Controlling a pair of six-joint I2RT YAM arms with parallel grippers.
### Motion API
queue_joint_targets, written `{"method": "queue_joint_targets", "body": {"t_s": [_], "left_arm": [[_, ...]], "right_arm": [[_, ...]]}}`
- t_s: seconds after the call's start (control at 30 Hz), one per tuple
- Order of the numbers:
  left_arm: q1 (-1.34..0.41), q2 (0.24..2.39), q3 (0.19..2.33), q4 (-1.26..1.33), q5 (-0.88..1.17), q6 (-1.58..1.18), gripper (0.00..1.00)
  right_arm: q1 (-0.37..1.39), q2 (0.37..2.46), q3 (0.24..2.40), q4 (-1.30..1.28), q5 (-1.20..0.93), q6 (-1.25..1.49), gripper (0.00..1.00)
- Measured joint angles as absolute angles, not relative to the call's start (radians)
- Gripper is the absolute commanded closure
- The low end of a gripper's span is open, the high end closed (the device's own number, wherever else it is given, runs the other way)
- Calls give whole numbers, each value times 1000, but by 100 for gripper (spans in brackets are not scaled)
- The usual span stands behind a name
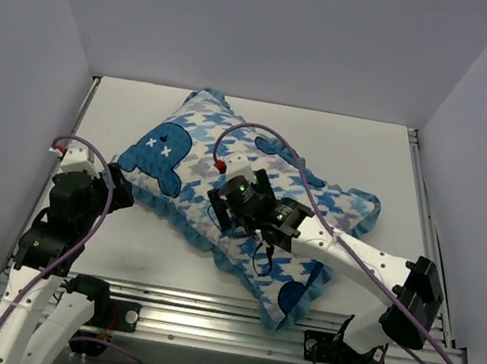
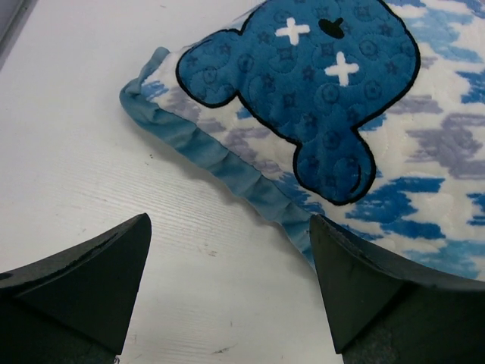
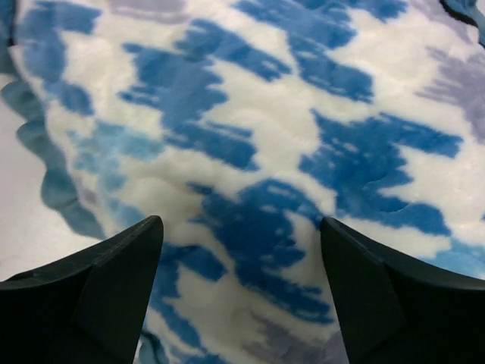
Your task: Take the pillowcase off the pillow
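Observation:
The pillowcase (image 1: 227, 170), blue-and-white houndstooth with dark blue cartoon shapes and teal ruffled edging, lies stuffed and diagonal across the white table (image 1: 361, 156). The white pillow is hidden inside it. My left gripper (image 1: 120, 189) is open and empty, just off the pillowcase's near-left ruffled edge (image 2: 227, 171); the table shows between its fingers (image 2: 98, 280). My right gripper (image 1: 224, 212) is open, hovering close over the middle of the pillowcase (image 3: 250, 174), with patterned fabric between its fingers (image 3: 379, 296).
Grey walls enclose the table on the left, back and right. A metal rail (image 1: 218, 324) runs along the near edge, close to the pillowcase's near corner. Bare table lies left of the pillowcase (image 2: 83, 136).

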State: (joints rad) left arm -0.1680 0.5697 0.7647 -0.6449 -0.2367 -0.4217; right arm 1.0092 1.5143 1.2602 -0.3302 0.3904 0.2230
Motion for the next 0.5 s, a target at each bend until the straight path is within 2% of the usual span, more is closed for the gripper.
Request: {"method": "queue_joint_targets", "body": {"t_s": [0.07,0.1,0.2,0.33,0.5], "left_arm": [[-168,553,765,-653,-266,-432,6],[-168,538,765,-659,-290,-438,6],[-168,484,765,-678,-363,-457,6],[-168,406,767,-711,-484,-493,6],[-168,331,770,-739,-589,-525,6]], "right_arm": [[1093,1515,1267,-337,445,212,17],[1135,1515,1272,-340,476,204,6],[1250,1520,1290,-336,557,167,1],[1358,1559,1313,-314,640,104,0],[1409,1691,1322,-269,719,20,0]]}}
